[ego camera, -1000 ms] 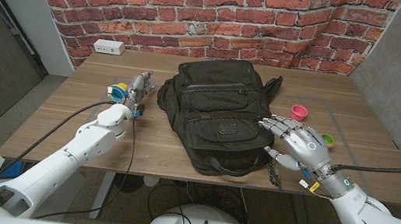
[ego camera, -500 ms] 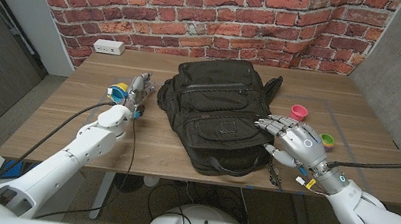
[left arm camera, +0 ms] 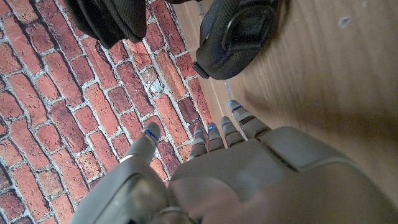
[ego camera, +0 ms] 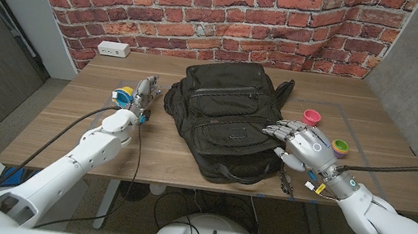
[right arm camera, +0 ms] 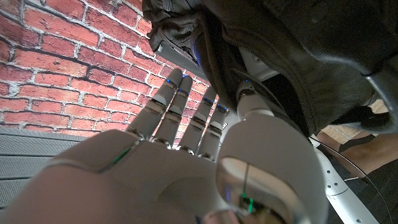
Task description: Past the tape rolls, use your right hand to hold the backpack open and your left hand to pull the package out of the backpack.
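Two hands are seen flanking the black backpack point(ego camera: 227, 124), which lies on the wooden table point(ego camera: 52, 124) in front of the brick wall point(ego camera: 207, 10).

Right hand point(ego camera: 303, 144): held at the backpack's right side, over the lower front pocket. Its fingers point(ego camera: 277, 131) are extended and slightly apart, tips at or just above the fabric; contact cannot be confirmed. Nothing is held. In the right wrist view the fingers point(right arm camera: 180, 112) are seen straight, side by side with small gaps, close to the dark fabric point(right arm camera: 292, 56).

Left hand point(ego camera: 142, 95): positioned just left of the backpack, apart from it. Fingers point(left arm camera: 217, 134) are seen extended, near one another, gripping nothing.

Tape rolls: a yellow and blue roll point(ego camera: 123, 94) sits left of the backpack, just beside the left hand. A pink roll point(ego camera: 311, 116) and a green one point(ego camera: 340, 145) lie right of the backpack.

A white power strip point(ego camera: 113, 48) lies far left of the backpack, near the wall.
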Available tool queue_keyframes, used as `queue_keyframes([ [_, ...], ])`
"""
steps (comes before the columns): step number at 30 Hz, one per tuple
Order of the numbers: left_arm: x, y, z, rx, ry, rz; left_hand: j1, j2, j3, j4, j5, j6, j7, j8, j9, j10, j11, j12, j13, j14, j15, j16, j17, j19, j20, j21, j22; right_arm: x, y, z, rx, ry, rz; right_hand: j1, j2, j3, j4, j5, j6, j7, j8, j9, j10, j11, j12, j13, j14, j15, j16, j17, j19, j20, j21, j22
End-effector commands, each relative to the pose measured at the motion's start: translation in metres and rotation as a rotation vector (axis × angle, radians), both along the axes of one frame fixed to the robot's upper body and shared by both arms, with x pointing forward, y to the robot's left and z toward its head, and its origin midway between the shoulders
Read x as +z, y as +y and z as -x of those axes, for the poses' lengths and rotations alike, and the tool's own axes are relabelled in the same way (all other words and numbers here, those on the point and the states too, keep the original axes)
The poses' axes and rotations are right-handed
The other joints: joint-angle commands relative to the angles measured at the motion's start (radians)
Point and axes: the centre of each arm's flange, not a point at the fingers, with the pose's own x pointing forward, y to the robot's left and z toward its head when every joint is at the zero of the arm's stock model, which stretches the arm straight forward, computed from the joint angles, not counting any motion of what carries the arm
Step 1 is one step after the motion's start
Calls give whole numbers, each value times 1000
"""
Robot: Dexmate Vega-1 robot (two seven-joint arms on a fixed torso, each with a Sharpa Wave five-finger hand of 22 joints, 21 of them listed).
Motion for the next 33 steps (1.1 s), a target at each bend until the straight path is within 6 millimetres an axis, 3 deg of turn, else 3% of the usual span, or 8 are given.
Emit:
queue_keyframes([
  [1,8,-5,-4,-13,-20,-13,-7,59,9,0,-3,9,0,1,1,5,-6,-1,3,9,-22,-1,4,8,-51,-1,5,5,1,-3,9,-31,-6,-15,13,15,18,3,43,-9,5,3,54,-5,13,7,45,-169,7,7,27,-141,11,5],
  [13,9,-8,-4,-18,-25,-16,-8,59,11,0,-3,11,1,1,1,6,-5,-1,3,9,-22,-1,4,8,-51,-2,5,11,-1,-6,25,-57,-38,-27,21,85,28,4,204,-6,19,4,211,-14,33,16,180,-175,23,26,92,-148,43,16],
  [24,7,-7,1,-15,-28,-20,-8,59,13,-1,-3,11,2,1,1,6,-3,-1,3,9,-21,-2,3,8,-51,-2,5,24,1,-7,45,-31,-55,-27,18,112,27,1,255,5,22,5,274,-16,40,19,230,-173,29,35,115,-150,61,22],
  [33,7,-9,5,-18,-41,-30,-8,59,14,-1,-3,12,2,1,1,5,-3,-1,3,10,-21,-2,3,8,-51,-2,5,36,1,-5,56,-15,-68,-25,17,121,23,-1,269,12,21,6,289,-16,39,20,248,-174,31,39,122,-151,68,24],
])
